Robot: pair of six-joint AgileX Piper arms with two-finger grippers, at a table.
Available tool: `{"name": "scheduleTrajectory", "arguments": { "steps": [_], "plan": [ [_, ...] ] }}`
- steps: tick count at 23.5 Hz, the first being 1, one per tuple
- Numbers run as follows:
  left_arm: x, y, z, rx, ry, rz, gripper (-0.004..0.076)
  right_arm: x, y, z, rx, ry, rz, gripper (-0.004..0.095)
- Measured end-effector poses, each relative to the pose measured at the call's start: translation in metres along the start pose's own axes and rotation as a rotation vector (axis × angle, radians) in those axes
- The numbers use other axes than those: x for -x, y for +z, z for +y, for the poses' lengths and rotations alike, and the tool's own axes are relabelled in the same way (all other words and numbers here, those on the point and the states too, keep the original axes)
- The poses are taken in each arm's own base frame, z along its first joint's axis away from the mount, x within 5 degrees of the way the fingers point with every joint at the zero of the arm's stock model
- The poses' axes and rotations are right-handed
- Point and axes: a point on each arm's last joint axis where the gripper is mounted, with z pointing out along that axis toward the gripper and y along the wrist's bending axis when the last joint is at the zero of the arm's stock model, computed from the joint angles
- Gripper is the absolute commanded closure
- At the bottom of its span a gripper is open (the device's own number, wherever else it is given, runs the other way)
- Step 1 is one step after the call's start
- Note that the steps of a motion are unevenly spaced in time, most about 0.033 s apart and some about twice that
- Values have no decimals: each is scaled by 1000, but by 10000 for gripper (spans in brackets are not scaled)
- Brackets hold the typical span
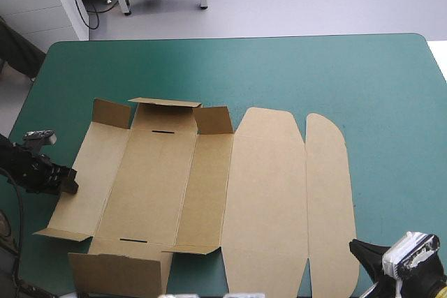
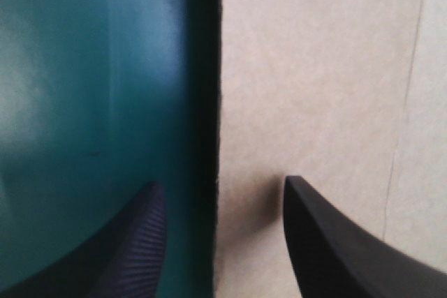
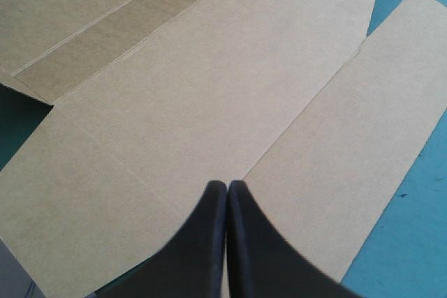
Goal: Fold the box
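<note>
The brown box (image 1: 209,186) lies as a cut sheet on the teal-green cover, mostly flat, with small flaps at its far and near left ends raised. My left gripper (image 1: 70,181) is at the sheet's left edge; in the left wrist view the gripper (image 2: 223,200) is open, one finger over the cover, the other over the box's left panel (image 2: 314,88), the edge running between them. My right gripper (image 1: 360,249) is at the near right corner. In its own view the right gripper (image 3: 228,190) is shut, pointing over the box's lid panels (image 3: 209,102).
The teal-green cover (image 1: 349,75) stretches bare beyond the box toward the far edge and the right side. The sheet's near end reaches the table's front edge.
</note>
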Motion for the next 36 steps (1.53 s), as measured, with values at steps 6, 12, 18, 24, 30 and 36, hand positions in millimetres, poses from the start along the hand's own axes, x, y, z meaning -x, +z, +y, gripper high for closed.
{"name": "scheduleTrajectory", "arguments": {
  "steps": [6, 12, 18, 24, 30, 36],
  "plan": [
    [4, 9, -1, -78, -62, -8, 360, 0, 0, 0, 0, 0, -2, 928],
    [-3, 22, -4, -130, -114, 9, 361, 0, 0, 0, 0, 0, -3, 928],
    [7, 31, -37, -161, -32, 36, 426, 0, 0, 0, -2, -1, -4, 928],
    [23, 46, -93, -277, 69, 45, 428, 0, 0, 0, -3, -2, -5, 928],
    [37, 40, -109, -456, 21, -102, 428, 1, 0, 0, -2, -1, -8, 928],
    [31, 44, -102, -372, 1, -25, 428, 2, 0, 0, -4, 0, -27, 928]
  ]
}}
